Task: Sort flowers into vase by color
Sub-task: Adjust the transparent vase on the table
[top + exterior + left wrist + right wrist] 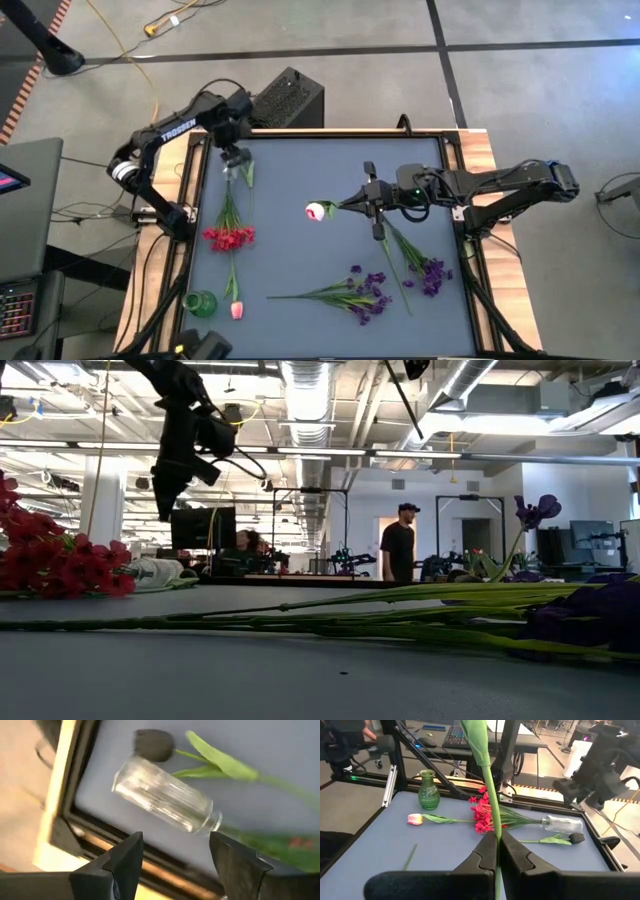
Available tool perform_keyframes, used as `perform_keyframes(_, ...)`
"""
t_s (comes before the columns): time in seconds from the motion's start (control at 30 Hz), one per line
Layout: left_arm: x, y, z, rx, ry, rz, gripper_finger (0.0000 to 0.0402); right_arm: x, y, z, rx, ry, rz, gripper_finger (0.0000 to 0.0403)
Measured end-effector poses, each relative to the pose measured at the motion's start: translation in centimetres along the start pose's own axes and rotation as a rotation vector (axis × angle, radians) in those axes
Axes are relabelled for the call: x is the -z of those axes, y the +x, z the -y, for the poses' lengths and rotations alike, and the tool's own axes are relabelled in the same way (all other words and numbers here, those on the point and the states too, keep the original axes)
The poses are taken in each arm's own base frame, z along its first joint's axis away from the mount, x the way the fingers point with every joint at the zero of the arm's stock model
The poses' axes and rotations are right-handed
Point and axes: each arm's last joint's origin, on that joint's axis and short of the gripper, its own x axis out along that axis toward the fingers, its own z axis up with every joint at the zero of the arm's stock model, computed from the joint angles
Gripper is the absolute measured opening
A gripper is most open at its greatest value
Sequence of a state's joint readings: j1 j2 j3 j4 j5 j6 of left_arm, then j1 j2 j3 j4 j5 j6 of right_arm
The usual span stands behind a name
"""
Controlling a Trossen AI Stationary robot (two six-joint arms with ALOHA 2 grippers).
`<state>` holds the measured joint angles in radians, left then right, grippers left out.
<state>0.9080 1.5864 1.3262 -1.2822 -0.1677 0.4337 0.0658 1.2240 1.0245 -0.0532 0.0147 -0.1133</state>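
Honestly, with the right gripper [496, 851] clamped on the tulip's stem [489, 780], I'd keep the bloom [316, 211] clear of the table, while the open left gripper [175, 857] hovers over the clear vase [165, 801].

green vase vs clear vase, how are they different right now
The green vase stands upright near the table's edge; the clear vase lies on its side. The green vase is empty and squat; the clear vase is slimmer, ribbed, with the red flowers' stems at its mouth. Both are glass-like and rest on the table.
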Motion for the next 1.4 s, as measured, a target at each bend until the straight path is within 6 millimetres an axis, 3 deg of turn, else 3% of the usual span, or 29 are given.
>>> perform_keyframes(0.17, -0.5, -0.4, 2.2, 0.006, 0.445, -0.03, 0.0217, 0.0, 0.0, 0.0, 0.001, 0.0, 0.0, 0.0036)
perform_keyframes(0.33, -0.6, 0.0, 4.1, -0.034, 0.744, -0.107, 0.0217, 0.0, 0.0, 0.0, 0.001, -0.006, 0.0, 0.0035)
perform_keyframes(0.63, 0.3, 3.1, 8.3, -0.215, 1.176, -0.423, 0.0217, 0.0, 0.0, 0.0, 0.0, -0.038, -0.001, 0.0035)
perform_keyframes(0.87, 0.8, 5.9, 11.0, -0.368, 1.47, -0.552, 0.0217, 0.0, 0.0, -0.2, -0.021, -0.055, 0.001, 0.0036)
perform_keyframes(1.0, 0.7, 6.6, 11.6, -0.425, 1.512, -0.563, 0.0217, 0.0, 0.0, -0.2, -0.023, -0.054, 0.002, 0.0036)
perform_keyframes(1.13, 0.6, 6.6, 11.8, -0.457, 1.413, -0.521, 0.0217, 0.0, 0.0, -0.2, -0.023, -0.054, 0.001, 0.0036)
perform_keyframes(1.4, 0.7, 6.8, 12.1, -0.364, 1.295, -0.401, 0.0236, 0.0, 0.0, -0.2, -0.024, -0.054, 0.003, 0.0036)
